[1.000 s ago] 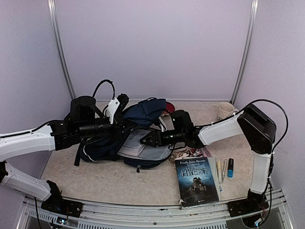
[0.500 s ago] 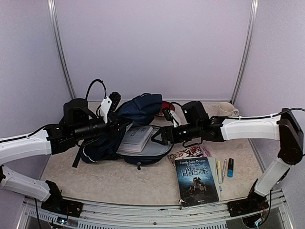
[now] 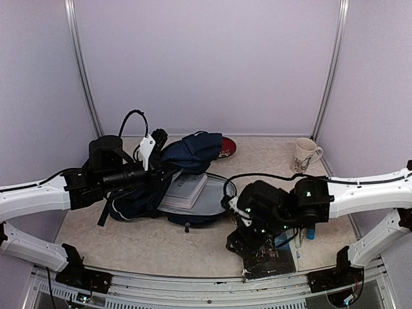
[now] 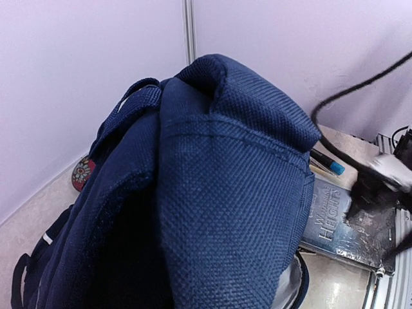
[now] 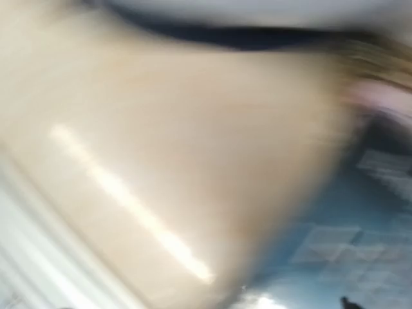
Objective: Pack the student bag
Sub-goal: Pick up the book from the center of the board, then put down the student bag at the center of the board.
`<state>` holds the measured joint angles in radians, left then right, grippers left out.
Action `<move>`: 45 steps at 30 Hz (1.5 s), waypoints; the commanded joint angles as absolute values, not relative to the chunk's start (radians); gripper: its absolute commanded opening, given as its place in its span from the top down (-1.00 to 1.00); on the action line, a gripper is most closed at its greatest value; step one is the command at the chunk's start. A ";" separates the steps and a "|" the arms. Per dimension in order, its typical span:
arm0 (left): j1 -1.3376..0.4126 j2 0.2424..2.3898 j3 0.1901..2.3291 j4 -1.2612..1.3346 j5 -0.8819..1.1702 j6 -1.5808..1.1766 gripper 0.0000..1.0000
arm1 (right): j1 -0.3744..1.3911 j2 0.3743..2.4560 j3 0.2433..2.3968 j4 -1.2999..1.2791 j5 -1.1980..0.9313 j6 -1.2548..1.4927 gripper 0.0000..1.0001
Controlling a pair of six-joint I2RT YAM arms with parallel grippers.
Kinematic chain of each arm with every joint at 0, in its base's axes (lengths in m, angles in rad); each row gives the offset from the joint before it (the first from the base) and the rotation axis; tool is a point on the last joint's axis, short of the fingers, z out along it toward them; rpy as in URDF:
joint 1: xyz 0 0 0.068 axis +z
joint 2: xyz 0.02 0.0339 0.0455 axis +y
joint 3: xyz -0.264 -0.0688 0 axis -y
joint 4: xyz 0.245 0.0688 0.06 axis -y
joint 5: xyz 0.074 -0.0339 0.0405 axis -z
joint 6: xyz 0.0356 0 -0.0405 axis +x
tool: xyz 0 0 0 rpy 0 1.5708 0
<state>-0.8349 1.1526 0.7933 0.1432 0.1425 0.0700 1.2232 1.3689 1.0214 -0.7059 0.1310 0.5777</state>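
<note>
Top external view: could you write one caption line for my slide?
Left gripper holds the student bag open; right gripper hangs above a blue book.

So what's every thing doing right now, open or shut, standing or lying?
Bag, open, flap held up.
Left gripper, shut on bag flap.
Right gripper, open.
White book, lying inside bag.
Novel, flat on table.
Mug, upright.
Plate, flat behind bag.
</note>
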 commanded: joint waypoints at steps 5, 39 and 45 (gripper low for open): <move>-0.854 1.137 0.846 0.263 0.136 0.114 1.00 | 1.554 1.574 1.112 -0.892 0.435 0.627 -0.91; -0.855 1.140 0.857 0.245 0.158 0.123 1.00 | 1.600 1.864 1.170 -1.270 0.526 1.106 -0.18; -0.854 1.139 0.859 0.242 0.162 0.125 1.00 | 1.519 1.834 1.175 -1.175 0.585 0.993 -0.11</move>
<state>-0.8528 1.1587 0.7937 0.1314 0.1310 0.1062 1.5715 1.8767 1.1839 -1.2713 0.5186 1.0668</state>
